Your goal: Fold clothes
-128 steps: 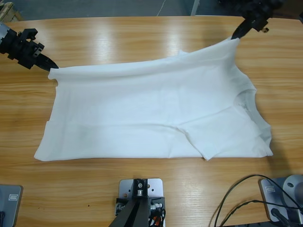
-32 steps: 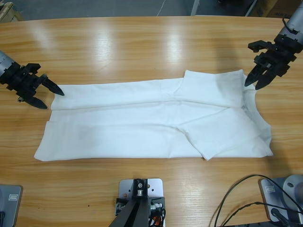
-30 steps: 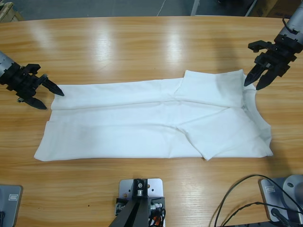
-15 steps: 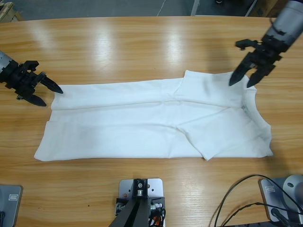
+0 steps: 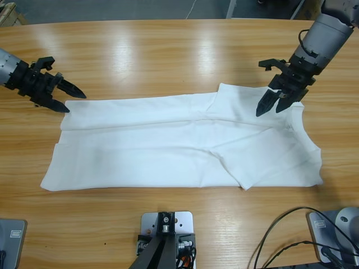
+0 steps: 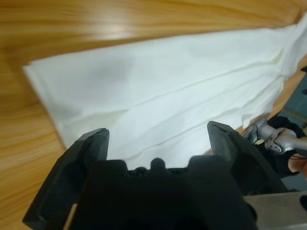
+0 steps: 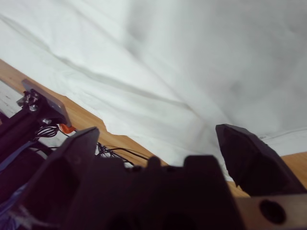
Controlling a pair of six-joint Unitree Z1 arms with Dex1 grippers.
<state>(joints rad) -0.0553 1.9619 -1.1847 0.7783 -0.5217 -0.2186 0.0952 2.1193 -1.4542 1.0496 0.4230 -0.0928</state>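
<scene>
With far long edge already folded over, plain white cotton T-shirt lies flat mid long wooden counter. Left claw open, empty, by hem corner. Right claw open, empty, over sleeve near collar. Between folds; next probably grip near long edge, both ends.

A long wooden table with a glossy, light-brown grain fills nearly the whole high view. Soft white patches of overhead light shine on its far half, brightest left of the middle. Beyond the far edge runs a strip of grey floor. At the far left corner sits the corner of a pale wooden object, cut off by the frame. Black cables curl across the near right part of the table. The far right corner is dark and hard to read.
</scene>
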